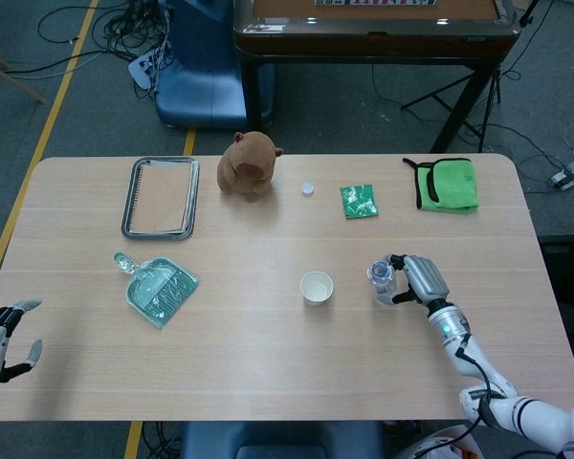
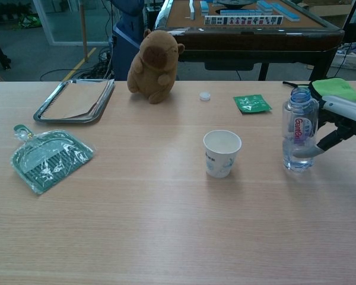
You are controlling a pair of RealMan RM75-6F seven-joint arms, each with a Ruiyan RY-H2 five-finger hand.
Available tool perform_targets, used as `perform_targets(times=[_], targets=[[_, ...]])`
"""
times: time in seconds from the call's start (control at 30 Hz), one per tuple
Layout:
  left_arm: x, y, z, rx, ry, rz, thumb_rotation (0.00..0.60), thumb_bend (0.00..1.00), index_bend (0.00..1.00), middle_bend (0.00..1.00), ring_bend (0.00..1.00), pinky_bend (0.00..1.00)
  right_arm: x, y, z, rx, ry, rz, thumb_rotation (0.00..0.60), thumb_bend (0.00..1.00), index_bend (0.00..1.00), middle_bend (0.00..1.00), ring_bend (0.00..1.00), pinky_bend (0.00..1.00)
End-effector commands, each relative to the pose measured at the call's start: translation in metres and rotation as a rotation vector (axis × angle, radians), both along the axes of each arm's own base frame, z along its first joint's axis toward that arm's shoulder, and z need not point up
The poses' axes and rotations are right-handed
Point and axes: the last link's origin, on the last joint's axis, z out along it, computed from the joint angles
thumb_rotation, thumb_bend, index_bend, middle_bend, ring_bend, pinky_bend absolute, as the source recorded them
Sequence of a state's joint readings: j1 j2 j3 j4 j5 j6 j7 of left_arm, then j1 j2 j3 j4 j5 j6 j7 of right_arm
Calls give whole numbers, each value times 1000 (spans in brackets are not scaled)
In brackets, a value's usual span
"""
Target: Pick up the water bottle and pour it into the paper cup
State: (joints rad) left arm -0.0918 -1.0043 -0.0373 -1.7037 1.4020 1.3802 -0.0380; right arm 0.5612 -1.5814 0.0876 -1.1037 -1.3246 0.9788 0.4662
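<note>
Water bottle (image 2: 298, 129) upright on the counter (image 2: 166, 237), cap off, a little water in the bottom — standing to the right of the paper cup (image 2: 221, 152), apart from it. Right hand (image 1: 419, 278) wrapped around the bottle from its right side, fingers (image 2: 320, 148) clamped on the lower body. Paper cup upright, mouth open, near counter centre. Left hand (image 1: 0, 340) at the far left counter edge, fingers apart, holding nothing, seen only in the head view.

Further out — small white bottle cap (image 2: 205, 95) behind the cup, green packet (image 2: 251, 103) just right of it, brown plush toy (image 2: 156, 58) to its left. Metal tray (image 2: 53, 113) with a notebook (image 2: 77, 98) in it at back left, green dustpan (image 2: 47, 157) in plastic wrap in front of that. Green cloth (image 1: 446, 184) at back right.
</note>
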Motion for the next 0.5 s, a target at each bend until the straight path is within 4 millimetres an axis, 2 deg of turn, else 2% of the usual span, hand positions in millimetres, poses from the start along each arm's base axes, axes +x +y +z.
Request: perform_targets(times=[0.03,0.5], targets=[[0,0,0,-2,1,0,600,388,205,214,199,601,-3,3,-6,-10,-43,-4,600,99,582,529,400,376],[0,0,-1,-2,2,-1,600,388,205,214,200,601,-10,4,-16,-26,-112,-27,600,78,582,528,400,376]])
